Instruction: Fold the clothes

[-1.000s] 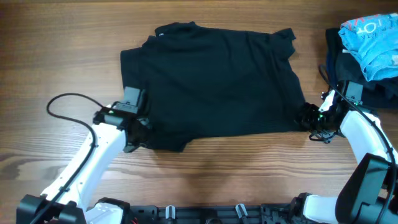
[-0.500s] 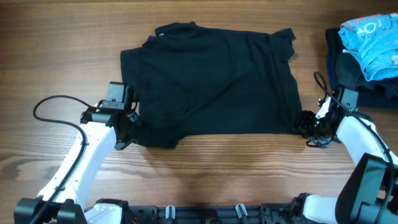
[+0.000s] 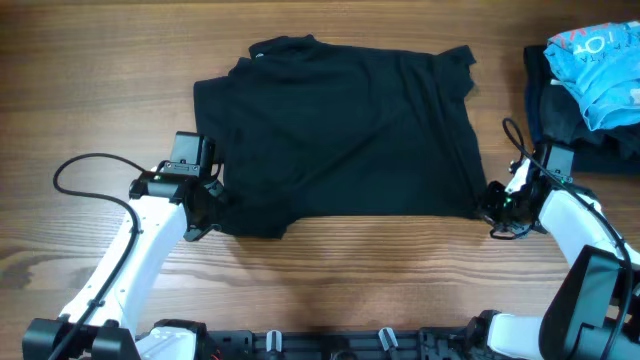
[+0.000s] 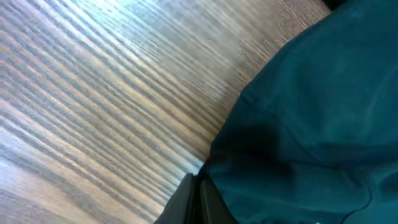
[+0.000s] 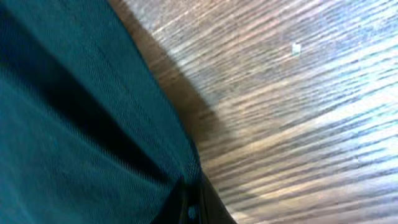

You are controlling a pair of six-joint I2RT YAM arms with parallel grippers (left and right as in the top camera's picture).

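The black T-shirt (image 3: pixel 340 130) lies spread flat across the middle of the wooden table. At its near left corner my left gripper (image 3: pixel 212 205) is shut on the hem; in the left wrist view the two fingers (image 4: pixel 186 205) press together at the cloth's edge (image 4: pixel 298 124). My right gripper (image 3: pixel 492 205) is shut on the near right corner of the shirt. The right wrist view shows its fingers (image 5: pixel 208 202) closed with the fabric (image 5: pixel 74 124) pinched between them.
At the far right a light-blue garment (image 3: pixel 598 60) with pink-and-white lettering rests on a dark folded stack (image 3: pixel 560 110), close behind the right arm. A black cable (image 3: pixel 80 170) loops from the left arm over the table (image 3: pixel 380 270).
The right gripper has closed on the shirt's right corner. Earlier the left arm pulled its corner a little to the left and back; since then it has held still.
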